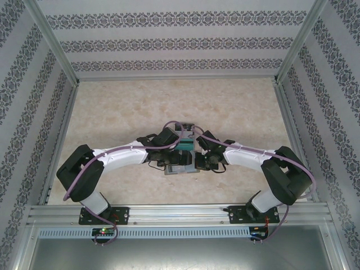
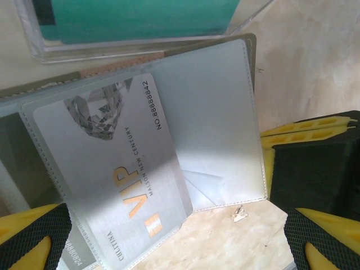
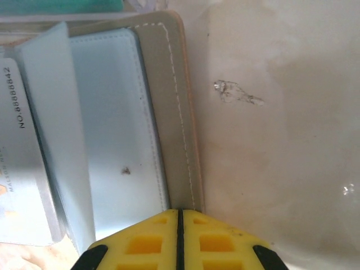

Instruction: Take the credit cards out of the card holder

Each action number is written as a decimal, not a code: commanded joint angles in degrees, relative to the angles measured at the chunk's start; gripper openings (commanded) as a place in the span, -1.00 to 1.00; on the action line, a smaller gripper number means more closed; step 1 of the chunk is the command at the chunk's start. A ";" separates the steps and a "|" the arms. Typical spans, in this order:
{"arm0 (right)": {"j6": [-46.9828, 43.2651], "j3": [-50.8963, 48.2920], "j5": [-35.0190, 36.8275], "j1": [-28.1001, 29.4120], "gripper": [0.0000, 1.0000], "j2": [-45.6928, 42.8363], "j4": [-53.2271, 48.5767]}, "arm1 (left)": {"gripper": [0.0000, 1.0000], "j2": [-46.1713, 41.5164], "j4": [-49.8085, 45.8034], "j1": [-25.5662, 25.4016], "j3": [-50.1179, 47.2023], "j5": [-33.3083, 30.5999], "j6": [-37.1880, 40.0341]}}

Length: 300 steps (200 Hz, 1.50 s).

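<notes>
1. The left arm [image 1: 107, 160] reaches in from the left side of the table [image 1: 112, 107] toward the middle, where both arms meet over the card holder [image 1: 181, 167].
2. The left end effector [image 2: 174, 225] is released. Its yellow-and-black fingers [image 2: 28, 239] stand wide apart at the two lower corners of the left wrist view, with nothing clamped between them, above the open holder.
3. A silver-grey VIP card [image 2: 112, 169] lies askew on the holder's left half, inside a clear stitched sleeve, with a printed number along one long edge. A second row of digits [image 2: 71, 254] shows by its lower left corner; I cannot tell whether that belongs to another card.
4. The card holder lies open and flat on the table. A pale bluish-grey panel [image 2: 219, 112] covers its right half, and the stitched grey-brown cover [image 3: 180, 112] frames that panel.
5. Just beyond the holder's far edge sits a clear box [image 2: 140, 52] with a teal card [image 2: 135, 19] inside it.
6. The right end effector [image 3: 180, 219] is clenched, its two yellow fingers pressed together with only a thin seam between them. The tips sit at the right edge of the holder's cover; I cannot tell whether they pinch it or only press on it.
7. The right arm [image 1: 253, 157] comes in from the right side of the table.
</notes>
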 commanded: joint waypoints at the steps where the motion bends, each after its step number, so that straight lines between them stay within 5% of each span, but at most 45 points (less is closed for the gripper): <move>1: -1.43 -0.50 2.67 -2.42 -0.80 -4.58 -0.38 | 1.00 -2.29 -3.99 -0.27 0.43 -3.51 2.04; 37: -2.47 -0.02 -0.02 -2.49 -0.46 -9.69 1.81 | 0.79 -2.87 -8.26 1.76 -0.64 -7.20 3.29; 60: -1.90 1.65 -1.71 -0.48 -0.44 -8.13 3.83 | 0.50 -3.32 -6.80 3.02 -2.16 -6.77 3.15; 119: 1.44 6.09 -7.93 3.37 -0.63 1.74 10.75 | -0.63 -0.72 -4.95 3.95 -4.65 -6.49 2.57; 300: 4.64 7.85 -13.03 4.00 -0.67 13.14 16.42 | -0.71 0.70 -1.86 4.03 -7.45 -4.70 0.21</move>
